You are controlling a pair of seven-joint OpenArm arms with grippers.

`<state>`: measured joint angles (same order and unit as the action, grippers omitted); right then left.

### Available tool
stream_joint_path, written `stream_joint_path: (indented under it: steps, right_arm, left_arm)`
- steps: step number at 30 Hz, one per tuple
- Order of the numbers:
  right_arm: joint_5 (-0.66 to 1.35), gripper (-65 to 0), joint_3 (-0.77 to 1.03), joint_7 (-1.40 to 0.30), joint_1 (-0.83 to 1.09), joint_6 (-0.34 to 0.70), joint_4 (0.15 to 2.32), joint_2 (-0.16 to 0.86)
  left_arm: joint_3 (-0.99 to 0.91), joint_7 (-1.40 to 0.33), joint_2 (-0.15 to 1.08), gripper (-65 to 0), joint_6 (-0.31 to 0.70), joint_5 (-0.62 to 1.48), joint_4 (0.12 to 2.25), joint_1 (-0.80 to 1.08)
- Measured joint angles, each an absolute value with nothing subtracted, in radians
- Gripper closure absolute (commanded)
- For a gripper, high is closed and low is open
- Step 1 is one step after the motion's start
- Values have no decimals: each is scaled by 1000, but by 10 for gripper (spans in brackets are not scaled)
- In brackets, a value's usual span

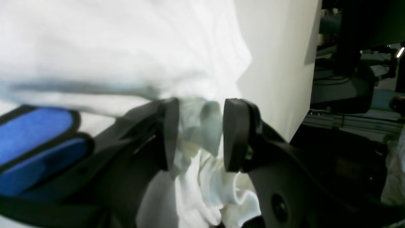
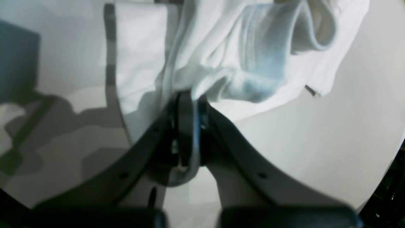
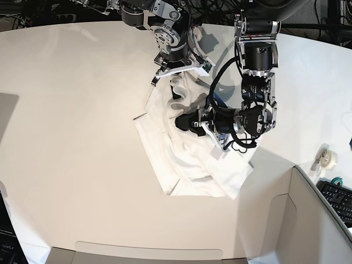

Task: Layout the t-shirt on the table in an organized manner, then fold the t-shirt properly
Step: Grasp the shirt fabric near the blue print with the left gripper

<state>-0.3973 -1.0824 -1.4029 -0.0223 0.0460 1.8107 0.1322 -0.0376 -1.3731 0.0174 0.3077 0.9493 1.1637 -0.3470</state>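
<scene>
The white t-shirt (image 3: pixel 190 157) lies crumpled in the middle of the off-white table (image 3: pixel 71 137), printed side mostly hidden. My right gripper (image 3: pixel 171 69) is at the shirt's far edge, and in the right wrist view (image 2: pixel 190 96) its jaws are shut on a pinch of fabric (image 2: pixel 253 63) near a ribbed hem. My left gripper (image 3: pixel 182 122) reaches in from the right over the shirt's middle. In the left wrist view (image 1: pixel 202 106) it is open over a bunched fold of the shirt (image 1: pixel 199 133). A blue printed patch (image 1: pixel 34 142) shows beside it.
A grey box corner (image 3: pixel 297 220) stands at the front right. A tape roll (image 3: pixel 328 158) and a keyboard (image 3: pixel 338 198) lie at the right edge. Cables and arm bases crowd the table's far side (image 3: pixel 181 11).
</scene>
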Motion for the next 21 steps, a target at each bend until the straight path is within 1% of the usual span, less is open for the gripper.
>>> stream_joint_path:
  steps: [3,7,9,11,14,21]
  right_arm:
    - [-397,0,-1082,-1403,-22,46,1811,132]
    - [-398,0,-1082,-1403,-22,46,1811,132]
    - [-397,0,-1082,-1402,-22,46,1811,132]
    - [-398,0,-1082,-1402,-22,46,1811,132]
    - [-398,0,-1082,-1402,-22,45,1811,132]
    - [-397,0,-1083,-1403,-22,45,1811,132]
  left_arm:
    - [19,-1352,23,-238,308,947,1164,-352]
    - [70,-1269,31,-237,303,946,1164,-356]
    - [73,-1250,60,-237,299,923,1162,-367]
    - [66,-1229,99,-237,262,881,1162,-383]
    - [57,-1225,140,-237,254,878,1162,-385]
    - [64,-1216,119,-236,255,894,1165,-351]
